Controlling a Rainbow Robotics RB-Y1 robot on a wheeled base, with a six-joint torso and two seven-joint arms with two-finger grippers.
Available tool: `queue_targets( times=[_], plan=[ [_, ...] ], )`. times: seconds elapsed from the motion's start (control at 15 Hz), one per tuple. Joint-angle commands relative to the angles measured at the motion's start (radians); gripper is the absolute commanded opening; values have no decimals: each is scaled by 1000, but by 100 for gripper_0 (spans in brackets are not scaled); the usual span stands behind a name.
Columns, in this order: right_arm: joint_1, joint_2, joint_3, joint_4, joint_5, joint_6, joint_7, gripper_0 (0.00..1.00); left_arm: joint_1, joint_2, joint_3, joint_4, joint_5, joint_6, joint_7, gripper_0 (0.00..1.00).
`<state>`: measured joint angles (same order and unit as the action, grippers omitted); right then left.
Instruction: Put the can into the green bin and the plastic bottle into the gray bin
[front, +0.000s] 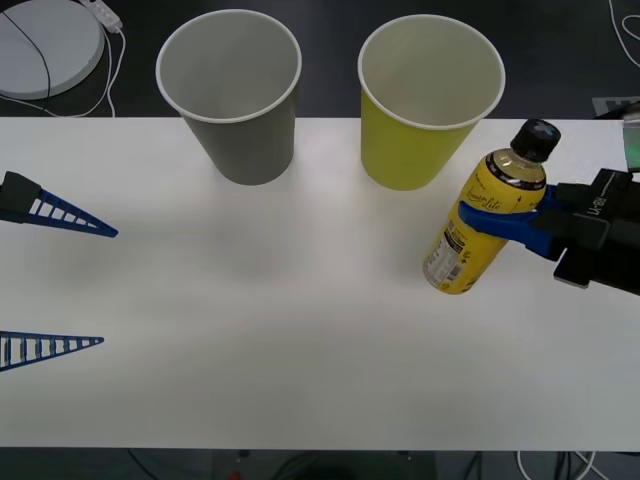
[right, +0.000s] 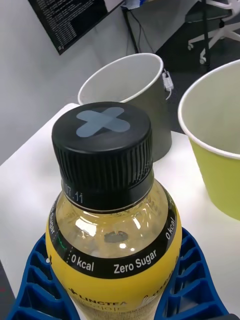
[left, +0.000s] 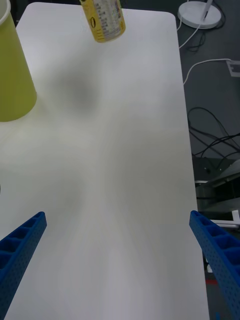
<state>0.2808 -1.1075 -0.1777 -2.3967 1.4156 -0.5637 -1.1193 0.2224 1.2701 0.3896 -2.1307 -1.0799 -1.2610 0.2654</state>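
While the left gripper (front: 60, 285) hung wide open over the near left of the worktop (front: 300, 350), the right gripper (front: 505, 222) clasped the tilted bottle (front: 485, 225) off the surface, just beside the green bin (front: 425, 110); the gray bin (front: 235, 100) stood beyond, leftward.
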Motion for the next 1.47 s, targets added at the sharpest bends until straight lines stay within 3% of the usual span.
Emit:
queue_targets(
  times=[0.07,0.53,0.67,1.0,1.27,1.47],
  plan=[
    [-26,0,-32,-64,86,-42,-129,0,0,0,0,0,0,0,0,100],
    [-235,-5,-40,-38,88,-197,-175,0,0,0,0,0,0,0,0,100],
    [-302,-18,-42,-1,52,-246,-177,0,0,0,0,0,0,0,0,100],
    [-402,-126,-39,50,-32,-254,-178,0,0,0,0,0,0,0,0,100],
    [-531,-143,-37,120,-89,-366,-178,0,0,0,0,0,0,0,0,100],
    [-657,-169,50,186,-113,-384,-178,0,0,0,0,0,0,0,0,100]
  ],
)
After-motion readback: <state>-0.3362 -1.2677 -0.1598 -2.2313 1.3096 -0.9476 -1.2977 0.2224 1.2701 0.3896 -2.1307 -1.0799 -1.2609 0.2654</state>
